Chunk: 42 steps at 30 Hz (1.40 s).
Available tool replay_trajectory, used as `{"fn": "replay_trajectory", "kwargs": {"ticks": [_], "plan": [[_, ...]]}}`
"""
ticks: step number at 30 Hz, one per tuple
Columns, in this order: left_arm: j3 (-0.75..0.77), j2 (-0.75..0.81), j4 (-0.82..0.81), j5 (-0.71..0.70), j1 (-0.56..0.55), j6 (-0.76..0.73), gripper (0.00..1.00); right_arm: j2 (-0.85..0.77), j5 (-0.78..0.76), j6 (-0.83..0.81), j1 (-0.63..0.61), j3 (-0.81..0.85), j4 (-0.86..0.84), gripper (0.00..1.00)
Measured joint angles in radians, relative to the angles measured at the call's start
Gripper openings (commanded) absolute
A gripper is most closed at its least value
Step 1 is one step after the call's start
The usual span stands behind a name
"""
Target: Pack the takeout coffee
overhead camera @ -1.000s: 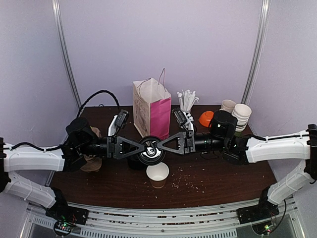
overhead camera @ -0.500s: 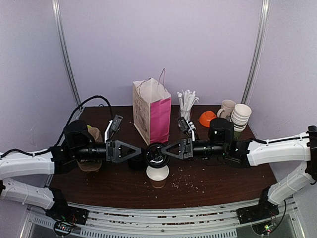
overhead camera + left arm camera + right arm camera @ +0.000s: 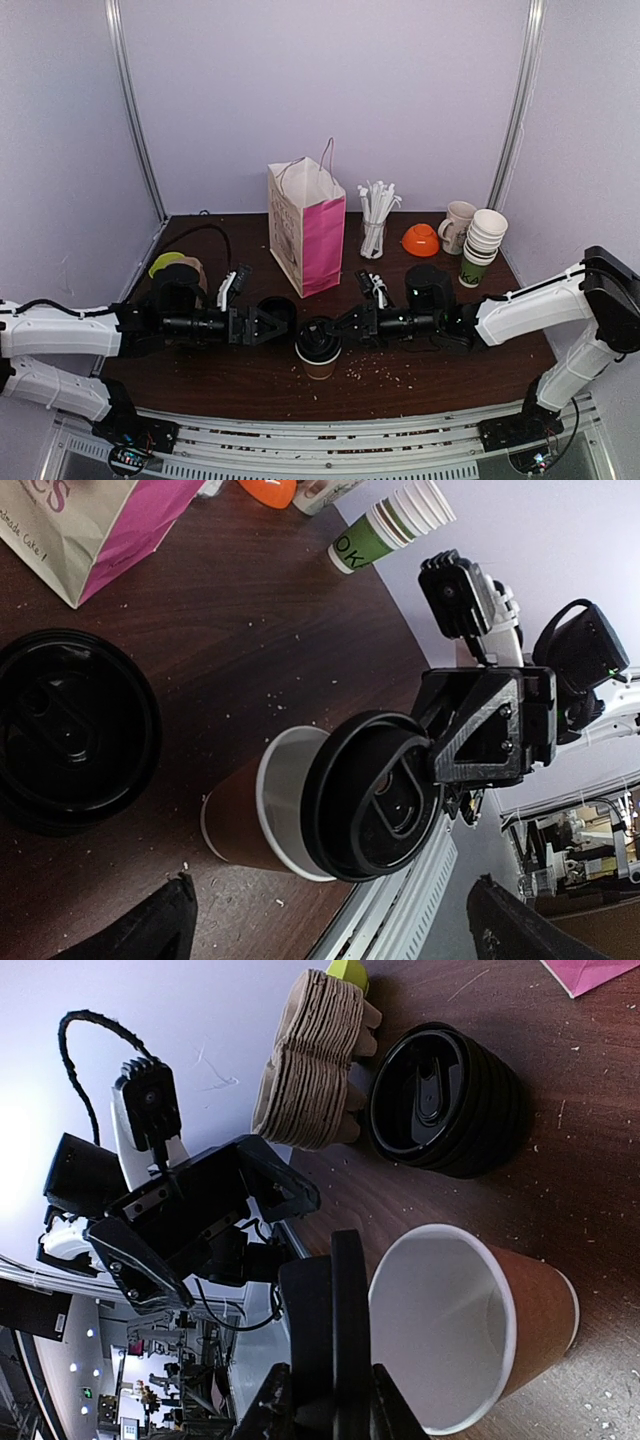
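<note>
left claw point(image 3: 281, 321) has let go of the black lid point(image 3: 318, 338) and backed off left, jaws wide and empty. right claw point(image 3: 342, 325) is clamped on that lid's rim, holding it just over the open mouth of the brown cup point(image 3: 320, 366), not seated. cup stands upright on the desk point(image 3: 450, 370) in front of the pink bag point(image 3: 320, 235), stack of black lids point(image 3: 70, 730) just to its left.

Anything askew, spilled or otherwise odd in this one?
Pale crumbs are scattered over the table around the brown cup. The black lid, pinched by the right gripper, hangs tilted at the cup's rim, not seated. Nothing looks spilled.
</note>
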<state>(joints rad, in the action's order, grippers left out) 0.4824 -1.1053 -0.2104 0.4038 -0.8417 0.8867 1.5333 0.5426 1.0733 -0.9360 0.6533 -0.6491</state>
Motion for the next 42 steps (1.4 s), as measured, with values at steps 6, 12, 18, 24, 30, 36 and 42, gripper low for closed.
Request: {"fn": "replay_trajectory", "kwargs": {"ticks": [6, 12, 18, 24, 30, 36, 42], "plan": [[0.0, -0.051, -0.011, 0.004, -0.004, 0.0, 0.98, 0.02, 0.0, 0.063, 0.0, -0.03, -0.092, 0.18], [0.003, -0.092, -0.034, 0.005, -0.012, 0.001, 0.98, 0.048, 0.002, 0.111, 0.0, -0.039, -0.148, 0.18], [0.008, -0.126, -0.056, 0.013, -0.013, 0.001, 0.97, 0.069, 0.003, 0.133, 0.0, -0.041, -0.169, 0.18], [0.032, -0.163, -0.067, 0.024, -0.016, 0.0, 0.94, 0.072, 0.004, 0.143, 0.007, -0.055, -0.178, 0.18], [0.046, -0.203, -0.076, 0.03, -0.018, -0.002, 0.9, 0.079, 0.005, 0.154, 0.012, -0.065, -0.198, 0.19], [0.066, -0.225, -0.077, 0.039, -0.024, -0.011, 0.95, 0.093, 0.012, 0.182, 0.013, -0.085, -0.256, 0.19], [0.07, -0.224, -0.077, 0.042, -0.03, -0.018, 0.96, 0.1, 0.024, 0.218, 0.013, -0.094, -0.325, 0.19]]}}
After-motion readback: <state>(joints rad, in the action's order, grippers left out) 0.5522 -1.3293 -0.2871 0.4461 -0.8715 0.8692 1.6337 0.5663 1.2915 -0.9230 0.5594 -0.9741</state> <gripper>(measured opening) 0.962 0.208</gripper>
